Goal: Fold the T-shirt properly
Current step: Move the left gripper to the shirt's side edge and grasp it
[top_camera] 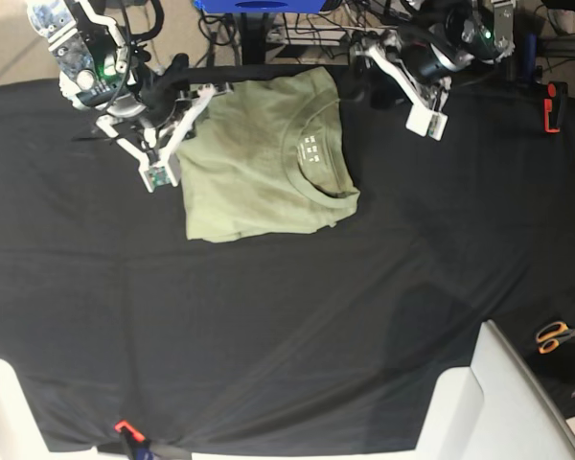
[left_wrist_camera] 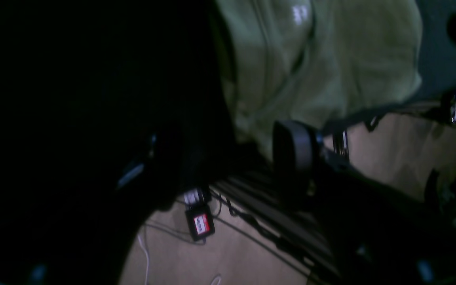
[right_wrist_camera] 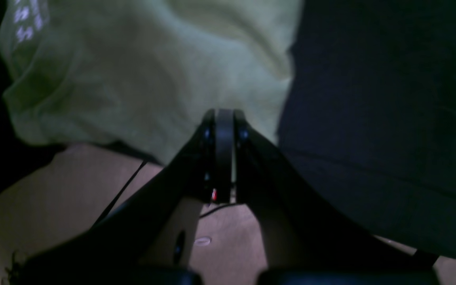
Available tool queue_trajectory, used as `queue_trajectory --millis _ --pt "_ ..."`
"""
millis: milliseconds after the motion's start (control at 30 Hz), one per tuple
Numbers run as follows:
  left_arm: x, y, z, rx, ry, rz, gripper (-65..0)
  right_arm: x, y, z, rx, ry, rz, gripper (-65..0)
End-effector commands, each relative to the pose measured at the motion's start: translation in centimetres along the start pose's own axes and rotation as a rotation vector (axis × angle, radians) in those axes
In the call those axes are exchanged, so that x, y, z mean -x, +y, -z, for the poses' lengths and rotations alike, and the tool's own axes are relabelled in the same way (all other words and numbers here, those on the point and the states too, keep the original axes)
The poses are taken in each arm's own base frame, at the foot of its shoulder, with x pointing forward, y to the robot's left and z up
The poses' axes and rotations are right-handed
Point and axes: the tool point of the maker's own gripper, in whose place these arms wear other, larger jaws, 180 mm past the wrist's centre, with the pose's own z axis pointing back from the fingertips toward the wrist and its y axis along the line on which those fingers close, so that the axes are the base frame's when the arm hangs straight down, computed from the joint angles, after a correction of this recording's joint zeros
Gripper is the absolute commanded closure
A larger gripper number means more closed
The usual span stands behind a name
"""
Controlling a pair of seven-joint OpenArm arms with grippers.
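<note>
1. T-shirt [top_camera: 264, 163], pale sage green and folded into a rough rectangle, lies near the far edge of the black table cloth [top_camera: 268, 326], between our 2 arms.
2. Its collar opening, with small white label marks [top_camera: 311, 151] inside, faces the base view's right side; the bundle's long axis runs from the far edge toward the near edge.
3. Our right gripper [right_wrist_camera: 224, 118] has its jaws pressed together, tips at the shirt's edge; we cannot tell whether cloth is pinched between them.
4. Our left gripper [top_camera: 356, 84] sits at the shirt's far corner beside the collar; its jaws stand apart, 1 finger pad [left_wrist_camera: 291, 148] clear of the cloth.
5. Orange-handled scissors [top_camera: 556, 335] lie well apart.
</note>
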Motion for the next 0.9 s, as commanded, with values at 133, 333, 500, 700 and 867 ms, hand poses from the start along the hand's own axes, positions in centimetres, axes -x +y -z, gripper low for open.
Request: queue_trajectory --millis 133,333,500,700,867 --pt "-1.1 -0.6 0.1 0.022 -0.037 0.007 -52.0 -0.4 -0.3 0.0 0.004 -0.022 -0.013 -0.8" --pt "-2.9 0.0 0.7 0.019 -0.071 0.011 -51.8 0.5 -0.7 0.6 0.016 0.01 -0.009 -0.8" --pt "-3.4 0.4 3.2 0.039 -0.074 -0.048 -51.8 0.6 -0.9 0.8 0.021 0.017 -0.009 -0.8" --pt "-2.0 -0.1 5.8 0.08 -0.012 -0.097 -51.8 0.5 -1.1 0.8 0.025 0.014 -0.008 -0.8" --pt "-1.6 -1.3 7.6 0.122 0.027 -0.095 -51.8 0.1 -1.3 0.8 0.029 0.005 -0.01 -0.8"
